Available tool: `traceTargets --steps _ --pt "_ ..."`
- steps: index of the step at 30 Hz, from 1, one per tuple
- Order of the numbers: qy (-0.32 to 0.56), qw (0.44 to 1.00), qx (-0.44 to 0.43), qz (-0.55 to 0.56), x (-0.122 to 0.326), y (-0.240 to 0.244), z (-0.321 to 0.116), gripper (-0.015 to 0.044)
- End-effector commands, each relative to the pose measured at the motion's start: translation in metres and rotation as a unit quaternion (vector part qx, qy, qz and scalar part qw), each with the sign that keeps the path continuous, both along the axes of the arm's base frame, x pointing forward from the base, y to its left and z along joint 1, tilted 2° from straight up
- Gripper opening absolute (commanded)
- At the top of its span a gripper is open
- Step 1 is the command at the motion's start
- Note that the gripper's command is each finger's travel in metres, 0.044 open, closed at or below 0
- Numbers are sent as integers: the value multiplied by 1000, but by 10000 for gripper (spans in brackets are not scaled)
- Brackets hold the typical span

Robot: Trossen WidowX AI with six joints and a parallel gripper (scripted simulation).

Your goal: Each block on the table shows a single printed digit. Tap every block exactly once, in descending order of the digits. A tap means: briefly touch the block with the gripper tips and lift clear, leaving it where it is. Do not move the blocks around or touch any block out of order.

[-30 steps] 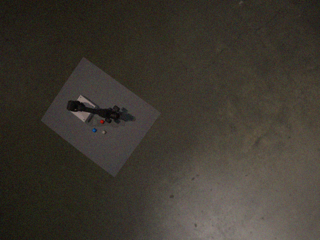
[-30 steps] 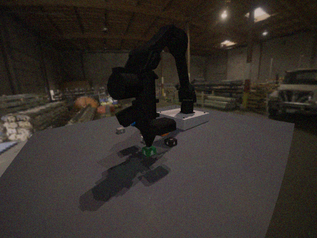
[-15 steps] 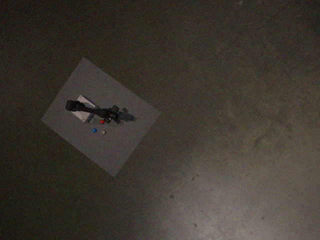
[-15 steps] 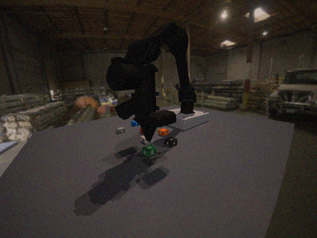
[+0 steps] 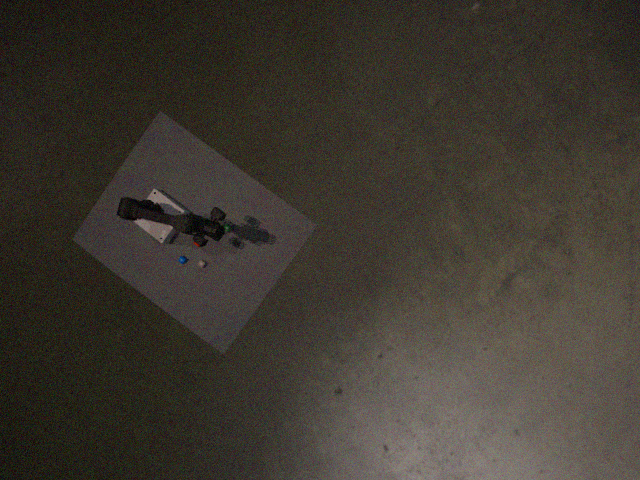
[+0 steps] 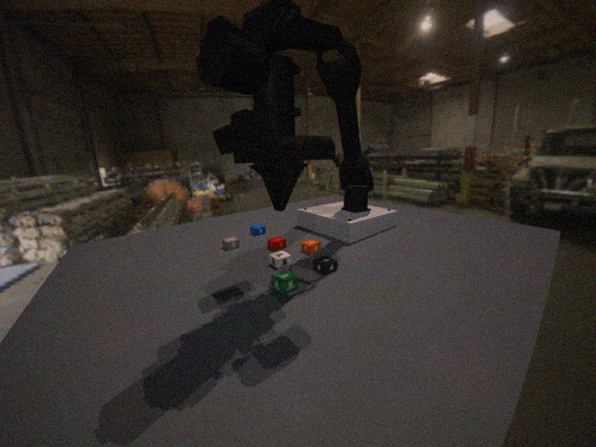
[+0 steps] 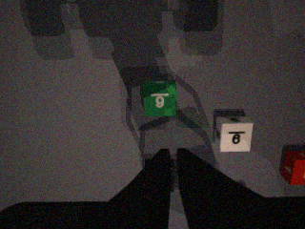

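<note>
1. A black robot arm [image 5: 149,210] [image 6: 348,110] rises from a pale base plate [image 5: 155,195] [image 6: 307,219] on a gray table [image 5: 222,320] [image 6: 409,336] [image 7: 71,119], its gripper [image 5: 214,230] [image 6: 280,208] [image 7: 172,156] pointing down.
2. The gripper's two fingers stand nearly together, a narrow gap between their tips and nothing held. The tips hang clear above the table, apart from every block.
3. Seven blocks rest on the tabletop. The green block [image 5: 227,227] [image 6: 284,281] [image 7: 159,98] sits nearest the exterior camera; from the wrist, its top mark reads like a 9 with a bar above.
4. Near it stands the white block [image 6: 279,260] [image 7: 235,137], whose mark reads like a 6 in the wrist view, also beneath a bar.
5. The black block [image 6: 325,264] lies on the other side of the green one, with the orange block [image 6: 310,247] behind it, toward the base.
6. The red block [image 6: 277,243] [image 7: 297,171] stands beyond the white one, cut by the wrist view's edge. The blue block [image 5: 183,259] [image 6: 257,230] and gray block [image 5: 202,263] [image 6: 231,243] sit farther off, apart. The digits on these five are too unclear to tell.
7. The arm's shadow [image 5: 253,232] [image 6: 211,346] [image 7: 135,43] stretches across the table.
</note>
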State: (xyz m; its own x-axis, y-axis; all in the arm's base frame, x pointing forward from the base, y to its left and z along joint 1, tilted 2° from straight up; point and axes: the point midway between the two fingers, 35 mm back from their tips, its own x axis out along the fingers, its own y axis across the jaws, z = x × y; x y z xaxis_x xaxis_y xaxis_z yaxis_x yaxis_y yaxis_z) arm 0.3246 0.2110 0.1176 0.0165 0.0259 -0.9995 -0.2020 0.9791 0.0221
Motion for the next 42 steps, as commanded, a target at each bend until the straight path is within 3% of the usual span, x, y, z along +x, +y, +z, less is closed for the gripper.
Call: traceTargets --steps 1,9,16,24,42 --pt "9 1000 -4 -1 -8 0 -3 20" --pt "12 1000 -4 -1 -88 -4 -4 20" --pt "13 1000 -5 0 -89 -5 -10 20" --pt "12 1000 -4 -1 -90 -3 -84 20" --pt "12 1000 -4 -1 -90 -3 -107 20"
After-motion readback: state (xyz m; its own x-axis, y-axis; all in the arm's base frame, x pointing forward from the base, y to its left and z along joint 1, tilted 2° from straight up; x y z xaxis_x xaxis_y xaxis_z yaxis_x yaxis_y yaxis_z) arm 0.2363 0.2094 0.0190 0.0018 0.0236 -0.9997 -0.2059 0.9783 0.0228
